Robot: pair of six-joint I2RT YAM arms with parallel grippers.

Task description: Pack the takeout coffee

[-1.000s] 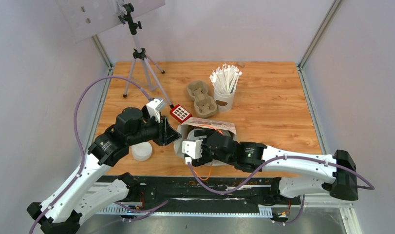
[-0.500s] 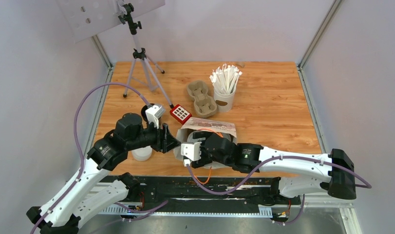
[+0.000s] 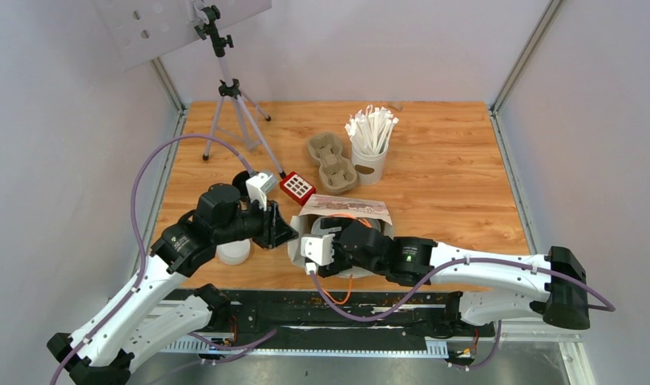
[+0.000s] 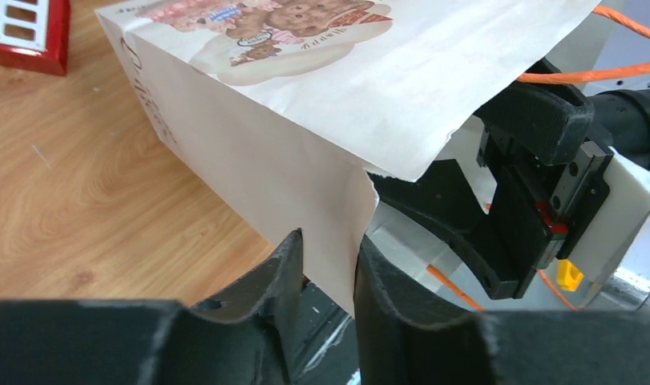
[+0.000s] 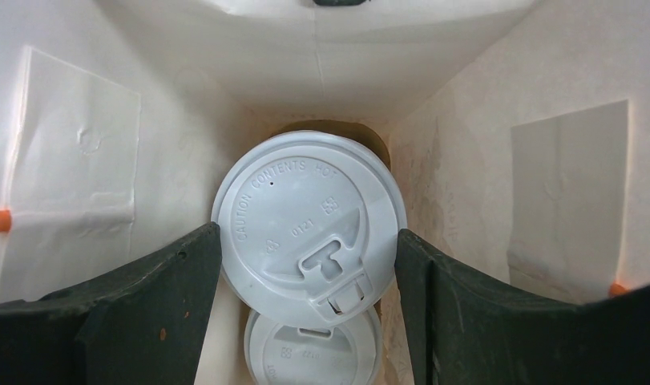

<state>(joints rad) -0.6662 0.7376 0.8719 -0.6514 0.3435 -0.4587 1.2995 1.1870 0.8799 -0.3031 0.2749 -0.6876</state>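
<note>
**Cups.** Both coffee cups are inside the paper bag (image 3: 347, 208). In the right wrist view the first cup (image 5: 305, 216) sits deep in the bag with its white lid facing the camera. The second cup (image 5: 313, 357) lies just beside it, farther from the camera, and only part of its lid shows.

**Right tool.** The right tool (image 5: 308, 234) reaches in through the bag mouth. Its fingers stand wide, one against each side of the first cup's lid, so it grips that cup. Judged purpose: to seat the cup next to the second one before release.

**Bag.** The bag lies by the middle of the near edge of the desk (image 3: 450, 176), printed panel up and mouth toward the arms.

**Left tool.** The left tool (image 4: 329, 241) straddles the mouth edge of the bag's side panel, one finger on each side of the paper. It does not yet pinch the paper. Judged purpose: to hold the mouth open and steady the bag.

**Surroundings.** Beyond the bag, toward the desk's middle, stand a red keypad (image 3: 297, 186), a pulp tray (image 3: 332, 163) and a white cup of sticks (image 3: 371, 148).

**Change over the last second.** The left wrist has shifted toward the near edge along the bag's left side. It now covers more of the white round object (image 3: 233, 253) beside it. The bag and the right arm have barely moved.
</note>
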